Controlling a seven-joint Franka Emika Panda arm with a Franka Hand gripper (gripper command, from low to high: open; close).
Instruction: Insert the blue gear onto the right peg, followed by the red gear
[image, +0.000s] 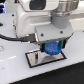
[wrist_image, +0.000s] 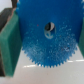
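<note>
- The white arm comes in from above, its wrist bulky and pointed straight down.
- The end effector (image: 52, 48) hangs low, close over the counter (image: 15, 70).
- Its dark fingers (image: 61, 44) point downward and are closed on the blue gear (image: 52, 49), which sits between them.
- In the wrist view, green pads (wrist_image: 8, 45) press against the gear's toothed edge on one side, and a second pad shows at the opposite edge.
- A black cable trails off the wrist.
</note>
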